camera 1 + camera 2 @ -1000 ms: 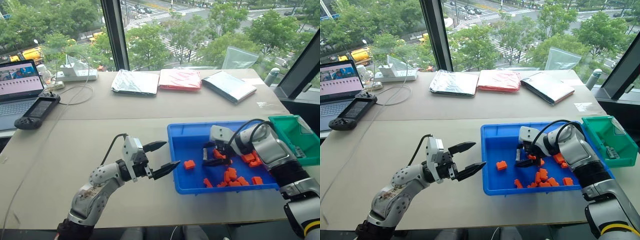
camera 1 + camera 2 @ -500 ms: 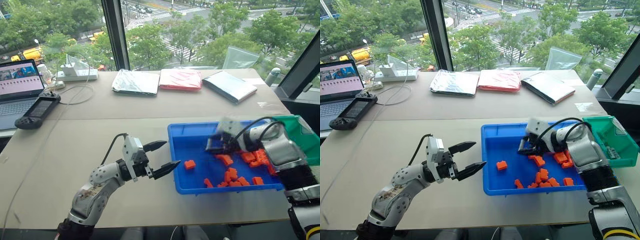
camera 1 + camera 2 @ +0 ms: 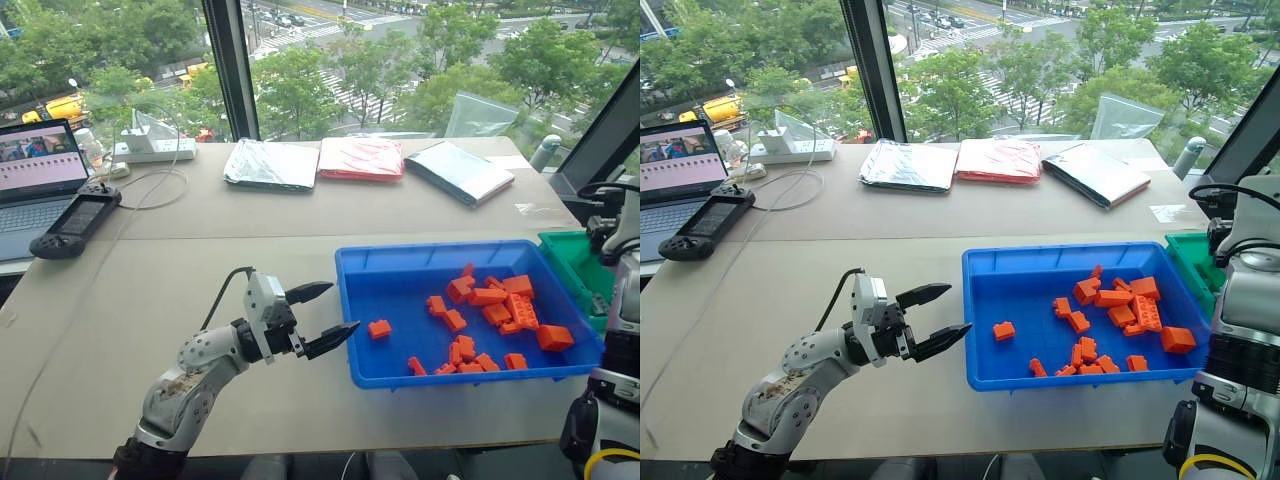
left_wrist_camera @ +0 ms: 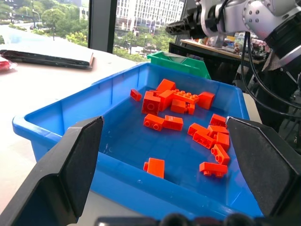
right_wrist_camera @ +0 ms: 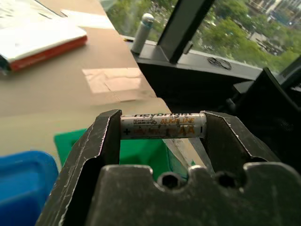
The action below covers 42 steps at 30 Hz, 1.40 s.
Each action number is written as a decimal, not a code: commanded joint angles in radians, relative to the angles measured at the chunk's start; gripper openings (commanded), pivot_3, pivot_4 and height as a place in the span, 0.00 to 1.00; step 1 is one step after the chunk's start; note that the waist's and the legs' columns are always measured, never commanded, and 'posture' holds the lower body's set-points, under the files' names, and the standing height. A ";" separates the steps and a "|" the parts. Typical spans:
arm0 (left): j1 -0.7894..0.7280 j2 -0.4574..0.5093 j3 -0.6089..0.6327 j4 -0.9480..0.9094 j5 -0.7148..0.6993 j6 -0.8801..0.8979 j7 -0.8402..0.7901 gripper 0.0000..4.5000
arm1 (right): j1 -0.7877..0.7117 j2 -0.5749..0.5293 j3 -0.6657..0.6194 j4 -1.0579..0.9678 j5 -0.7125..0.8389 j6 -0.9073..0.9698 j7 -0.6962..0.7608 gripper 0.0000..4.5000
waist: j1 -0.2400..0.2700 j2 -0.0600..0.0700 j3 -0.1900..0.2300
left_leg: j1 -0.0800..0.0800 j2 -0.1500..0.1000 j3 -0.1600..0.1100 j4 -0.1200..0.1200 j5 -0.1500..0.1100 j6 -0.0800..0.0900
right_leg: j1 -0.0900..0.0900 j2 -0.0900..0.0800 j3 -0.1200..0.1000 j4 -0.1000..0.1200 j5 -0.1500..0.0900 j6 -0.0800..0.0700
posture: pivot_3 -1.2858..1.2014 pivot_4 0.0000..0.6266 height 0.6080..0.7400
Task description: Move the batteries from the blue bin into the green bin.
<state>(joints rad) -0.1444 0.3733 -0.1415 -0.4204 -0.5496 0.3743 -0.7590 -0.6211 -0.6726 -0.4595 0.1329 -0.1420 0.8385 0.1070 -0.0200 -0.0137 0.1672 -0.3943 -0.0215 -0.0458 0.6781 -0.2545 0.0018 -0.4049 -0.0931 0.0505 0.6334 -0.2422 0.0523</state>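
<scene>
My right gripper (image 5: pixel 162 134) clamps a battery (image 5: pixel 162 125) end to end between its fingers, above the green bin (image 5: pixel 136 153) just beside the blue bin (image 3: pixel 400 262). My left gripper (image 3: pixel 322 315) hangs open and empty near the blue bin's rim, with orange bricks (image 3: pixel 487 297) scattered inside.

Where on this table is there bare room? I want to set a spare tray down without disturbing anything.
The widest bare patch is the tabletop between the game controller, the foil pouches and the blue bin. The open left claw hangs over its near part. The blue bin's left half is nearly bare; its right half is crowded with orange bricks.
</scene>
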 commanded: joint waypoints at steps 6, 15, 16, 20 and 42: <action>-0.006 -0.004 0.002 -0.023 0.001 -0.023 -0.012 1.00 | -0.039 -0.033 -0.049 0.035 0.053 -0.054 -0.052 0.98 | -0.001 0.000 0.000 | 0.001 0.001 0.004 0.000 0.000 0.000 | 0.001 0.001 0.001 0.000 0.000 0.000 | 0.52 0.24 1.00; -0.007 -0.008 0.005 -0.022 0.000 -0.022 -0.008 1.00 | -0.066 -0.074 -0.013 -0.032 0.138 -0.147 0.043 0.99 | 0.001 0.000 0.000 | 0.001 0.001 0.009 0.000 0.000 0.000 | 0.001 0.001 0.001 -0.001 0.000 0.000 | 0.52 0.24 1.00; -0.006 -0.007 0.005 -0.023 0.000 -0.022 -0.009 1.00 | -0.068 -0.069 -0.005 -0.063 0.180 -0.162 0.098 0.99 | 0.000 0.000 0.000 | 0.001 0.001 0.009 0.000 0.000 0.000 | 0.001 0.001 0.001 0.000 0.000 0.000 | 0.52 0.24 1.00; -0.005 -0.007 0.007 -0.020 0.000 -0.026 -0.013 1.00 | 0.016 -0.078 0.042 -0.236 0.313 -0.170 0.312 0.99 | -0.003 0.000 0.000 | 0.002 0.002 0.009 -0.001 0.000 0.001 | 0.001 0.002 0.001 -0.001 0.000 0.000 | 0.52 0.24 1.00; -0.005 -0.012 0.037 -0.006 -0.001 -0.010 0.029 1.00 | 0.619 -0.104 0.054 -0.691 0.631 -0.142 0.655 0.99 | 0.007 -0.001 0.001 | 0.008 0.002 -0.001 0.001 -0.001 0.001 | 0.011 0.002 0.000 -0.003 0.000 0.001 | 0.52 0.24 1.00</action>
<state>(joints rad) -0.1425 0.3656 -0.1269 -0.4147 -0.5490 0.3684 -0.7515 -0.0005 -0.7877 -0.3815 -0.5397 0.4847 0.7269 0.7883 -0.0126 -0.0147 0.1678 -0.3862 -0.0197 -0.0473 0.6787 -0.2553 0.0032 -0.3942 -0.0909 0.0504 0.6300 -0.2425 0.0532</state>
